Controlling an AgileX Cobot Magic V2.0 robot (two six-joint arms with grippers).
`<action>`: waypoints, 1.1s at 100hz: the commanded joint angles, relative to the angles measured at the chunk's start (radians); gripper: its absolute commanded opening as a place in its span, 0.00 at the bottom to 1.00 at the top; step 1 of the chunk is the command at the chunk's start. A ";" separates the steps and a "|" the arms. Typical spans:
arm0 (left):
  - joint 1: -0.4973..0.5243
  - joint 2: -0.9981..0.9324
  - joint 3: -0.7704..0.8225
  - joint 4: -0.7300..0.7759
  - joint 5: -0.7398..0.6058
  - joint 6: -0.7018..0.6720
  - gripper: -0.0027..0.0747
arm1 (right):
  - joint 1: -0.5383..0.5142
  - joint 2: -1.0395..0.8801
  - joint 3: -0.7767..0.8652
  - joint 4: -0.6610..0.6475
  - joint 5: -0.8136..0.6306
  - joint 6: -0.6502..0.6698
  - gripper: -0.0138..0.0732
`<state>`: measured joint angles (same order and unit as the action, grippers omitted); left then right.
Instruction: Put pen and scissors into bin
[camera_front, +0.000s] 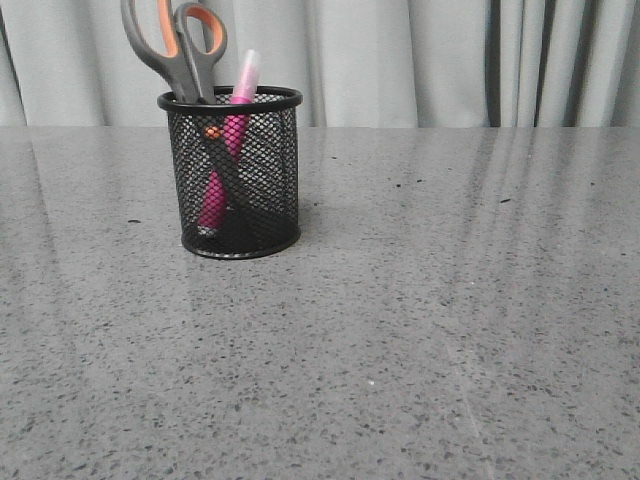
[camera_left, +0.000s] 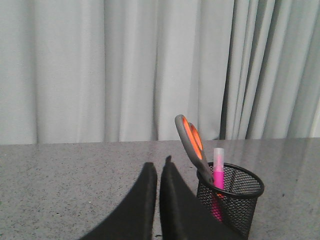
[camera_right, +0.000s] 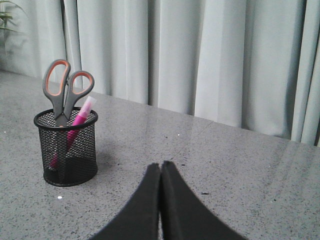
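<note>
Inside bin (camera_front: 240, 180), on table's (camera_front: 420, 330) left half: scissors (camera_front: 185, 60) held blades-down, handles projecting above rim; pen (camera_front: 235, 130) leaned beside them, pale cap uppermost. Both items judged placed; task appears complete, nothing left to load. Left gripper (camera_left: 159, 170) seen with fingers pressed together, empty, near bin. Right gripper (camera_right: 161, 169) likewise closed on nothing, well apart from bin. Curtain (camera_front: 420, 60) hung behind table.

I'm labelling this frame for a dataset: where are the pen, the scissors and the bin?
pen (camera_front: 247, 72), front view, on its pale cap above the rim.
scissors (camera_front: 155, 40), front view, on the grey handle.
bin (camera_front: 272, 180), front view, on its mesh wall.
</note>
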<state>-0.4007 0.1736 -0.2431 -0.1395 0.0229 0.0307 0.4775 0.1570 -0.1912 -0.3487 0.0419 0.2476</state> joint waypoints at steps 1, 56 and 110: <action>0.003 -0.044 -0.005 -0.042 -0.083 -0.008 0.01 | -0.007 -0.050 0.004 -0.013 -0.081 -0.011 0.08; 0.003 -0.069 -0.001 -0.035 -0.077 -0.008 0.01 | -0.007 -0.079 0.018 -0.015 -0.076 -0.011 0.08; 0.018 -0.069 0.009 -0.012 -0.075 -0.008 0.01 | -0.007 -0.079 0.018 -0.015 -0.076 -0.011 0.08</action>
<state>-0.4001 0.0955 -0.2124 -0.1651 0.0229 0.0307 0.4775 0.0703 -0.1456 -0.3502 0.0419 0.2454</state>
